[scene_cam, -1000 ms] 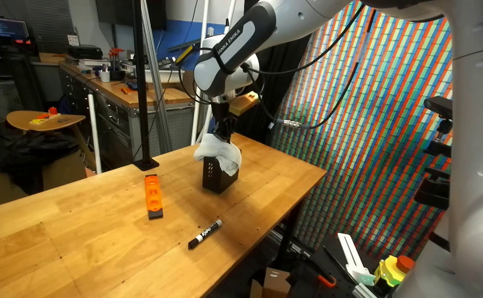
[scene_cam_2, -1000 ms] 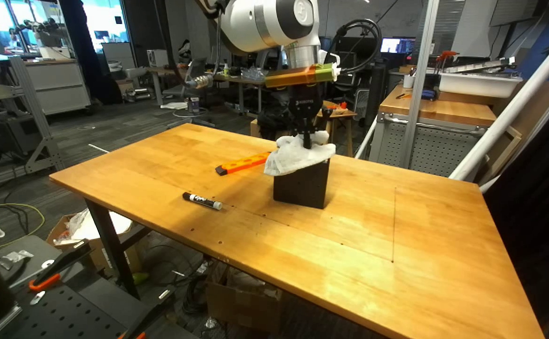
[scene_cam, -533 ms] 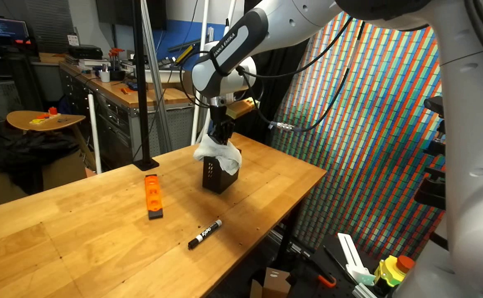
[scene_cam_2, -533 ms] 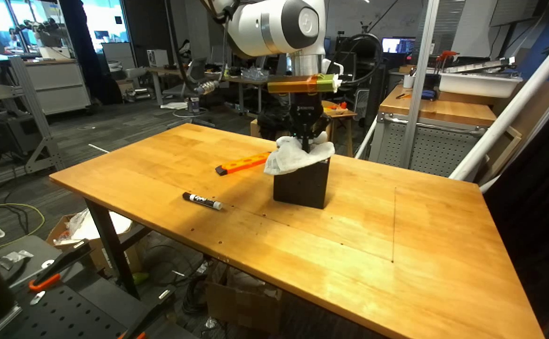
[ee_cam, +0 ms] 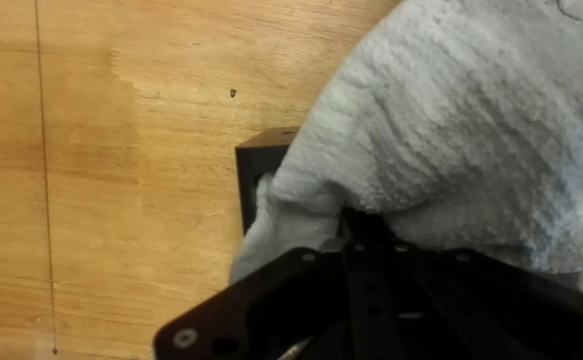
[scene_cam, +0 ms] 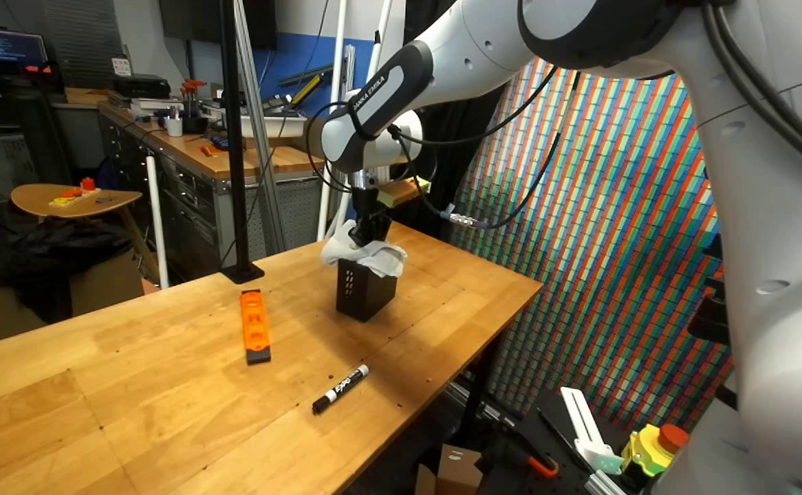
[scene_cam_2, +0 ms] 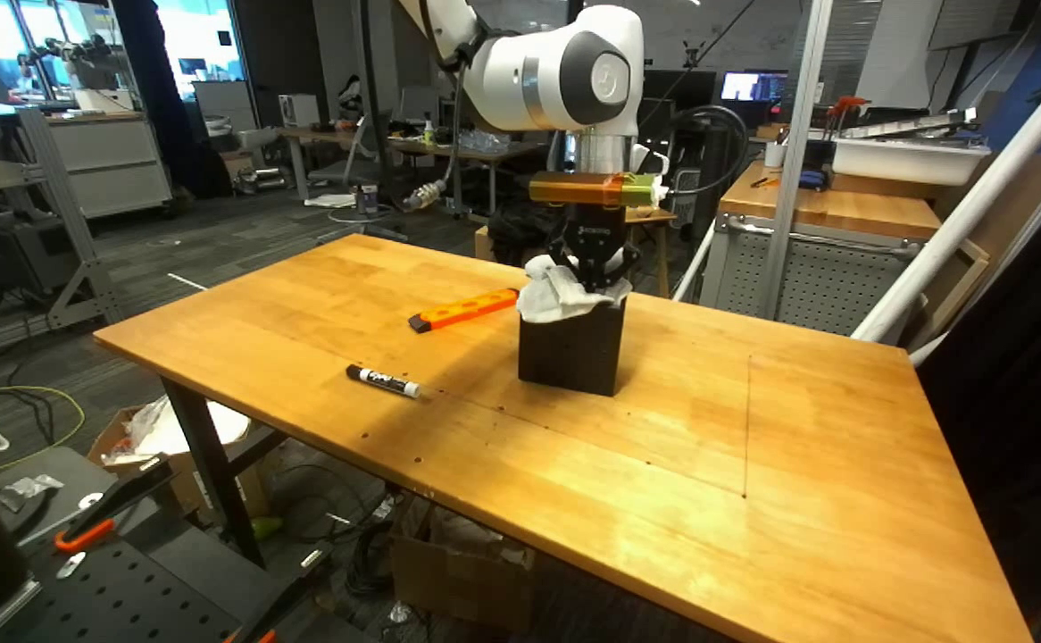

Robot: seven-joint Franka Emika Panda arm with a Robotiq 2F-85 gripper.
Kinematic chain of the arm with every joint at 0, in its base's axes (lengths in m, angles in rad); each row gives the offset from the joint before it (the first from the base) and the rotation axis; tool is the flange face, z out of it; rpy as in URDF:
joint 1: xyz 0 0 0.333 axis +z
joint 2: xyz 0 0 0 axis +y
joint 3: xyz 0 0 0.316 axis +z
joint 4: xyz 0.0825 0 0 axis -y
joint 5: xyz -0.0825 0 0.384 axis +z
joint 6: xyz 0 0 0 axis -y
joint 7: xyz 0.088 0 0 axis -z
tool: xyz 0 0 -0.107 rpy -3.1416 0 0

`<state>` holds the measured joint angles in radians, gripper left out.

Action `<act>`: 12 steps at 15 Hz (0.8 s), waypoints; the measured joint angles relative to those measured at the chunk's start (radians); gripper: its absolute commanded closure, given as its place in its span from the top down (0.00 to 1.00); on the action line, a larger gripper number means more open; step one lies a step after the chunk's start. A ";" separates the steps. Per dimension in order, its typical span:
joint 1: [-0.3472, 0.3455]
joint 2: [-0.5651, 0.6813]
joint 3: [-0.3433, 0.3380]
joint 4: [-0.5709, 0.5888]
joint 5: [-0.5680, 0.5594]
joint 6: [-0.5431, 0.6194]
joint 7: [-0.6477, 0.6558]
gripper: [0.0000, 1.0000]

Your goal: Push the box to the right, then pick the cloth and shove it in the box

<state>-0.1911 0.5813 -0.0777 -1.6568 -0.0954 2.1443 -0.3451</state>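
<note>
My hand (ee_cam: pixel 365 225), jaws together, tips sunk into the white cloth (ee_cam: pixel 446 125), folds bunched around and touching them, the black box (scene_cam_2: pixel 570 357) directly below my hand, cloth draped over its rim

Fingers (ee_cam: pixel 364 234) lower, deeper in the cloth (scene_cam: pixel 379 258), its draped edge raised, more of the box (scene_cam: pixel 376 295) showing

Brand names in view

"EXPO" on a marker (scene_cam: pixel 340 389), lower centre; "ANKA EMIKA" on the arm (scene_cam: pixel 395 80), upper centre; "ROBOTIQ" on the gripper (scene_cam_2: pixel 590 286), upper centre.
</note>
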 measured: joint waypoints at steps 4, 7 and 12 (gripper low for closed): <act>-0.016 0.042 0.005 0.057 0.005 -0.041 -0.012 0.00; -0.021 0.072 0.008 0.100 0.005 -0.071 -0.014 0.00; -0.036 0.103 0.032 0.149 0.029 -0.072 -0.049 0.00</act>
<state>-0.2270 0.6848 -0.0457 -1.5081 -0.0665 2.0724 -0.3942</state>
